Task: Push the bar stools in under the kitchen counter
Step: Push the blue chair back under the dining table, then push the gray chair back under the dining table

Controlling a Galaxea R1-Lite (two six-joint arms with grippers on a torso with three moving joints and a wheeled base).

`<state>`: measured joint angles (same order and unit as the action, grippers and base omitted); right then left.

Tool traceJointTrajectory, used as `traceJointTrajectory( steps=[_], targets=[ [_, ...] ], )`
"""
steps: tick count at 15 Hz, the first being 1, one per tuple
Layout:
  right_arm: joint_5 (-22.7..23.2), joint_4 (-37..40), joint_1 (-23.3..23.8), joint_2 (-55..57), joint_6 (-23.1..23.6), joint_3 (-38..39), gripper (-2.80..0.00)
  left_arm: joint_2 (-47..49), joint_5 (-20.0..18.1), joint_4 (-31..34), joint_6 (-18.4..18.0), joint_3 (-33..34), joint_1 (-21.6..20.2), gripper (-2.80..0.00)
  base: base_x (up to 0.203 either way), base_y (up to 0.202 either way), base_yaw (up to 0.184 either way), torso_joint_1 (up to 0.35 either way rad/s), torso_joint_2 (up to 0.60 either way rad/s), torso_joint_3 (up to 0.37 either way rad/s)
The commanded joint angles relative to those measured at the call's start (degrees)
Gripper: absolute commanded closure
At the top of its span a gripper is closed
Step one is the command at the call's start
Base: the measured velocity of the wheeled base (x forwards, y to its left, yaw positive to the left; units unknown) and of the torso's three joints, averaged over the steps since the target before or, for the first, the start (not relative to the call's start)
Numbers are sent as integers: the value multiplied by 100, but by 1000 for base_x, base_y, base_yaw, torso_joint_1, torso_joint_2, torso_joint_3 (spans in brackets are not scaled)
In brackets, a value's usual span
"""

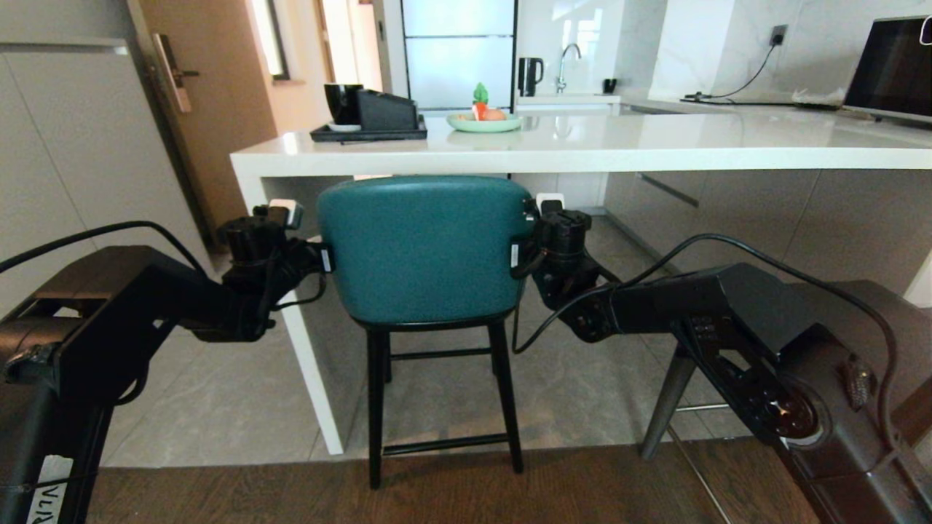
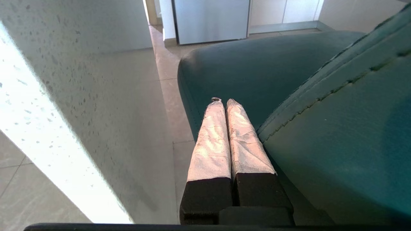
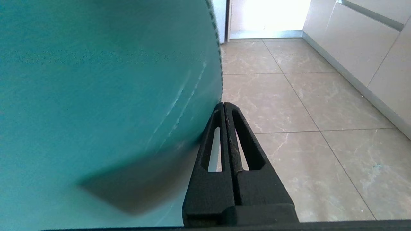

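From the head, the left gripper (image 1: 325,257) and right gripper (image 1: 518,252) sit one against each side of the teal stool (image 1: 426,251); the counter (image 1: 582,142) lies just beyond them, and the stool's back is near its edge with the near legs not yet under. A grey stool leg (image 1: 666,404) shows below the right arm. At the left wrist, the fingers (image 2: 210,141) are pressed together, holding nothing, lying along the stool's side with the counter panel (image 2: 80,112) close on their other side. At the right wrist, the fingers (image 3: 221,141) are likewise closed and empty, touching the back's edge. Best to push evenly from both sides, straight ahead, minding the panel by the left gripper.
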<state>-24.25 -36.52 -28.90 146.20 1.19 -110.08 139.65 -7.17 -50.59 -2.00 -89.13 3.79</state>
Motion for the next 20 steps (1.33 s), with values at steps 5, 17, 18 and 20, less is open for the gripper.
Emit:
traceJointTrajectory(
  steps=[5,17,18,20],
  targets=[
    [-12,-22,8,-21,4,4,0,114,-4,12,-2,-165,-65,0,0,0,0,0,0,0],
    [-88,-631,236,-2903,-363,3832,0,-2189,-20,-1311,565,3854,-692,0,0,0,0,0,0,0],
    [-91,-683,239,-3442,-422,4447,0,-2652,-32,-1406,577,4345,-703,0,0,0,0,0,0,0],
    [-95,-732,253,-4469,-507,5469,0,-3533,-29,-1490,677,5184,-692,0,0,0,0,0,0,0]
  ],
)
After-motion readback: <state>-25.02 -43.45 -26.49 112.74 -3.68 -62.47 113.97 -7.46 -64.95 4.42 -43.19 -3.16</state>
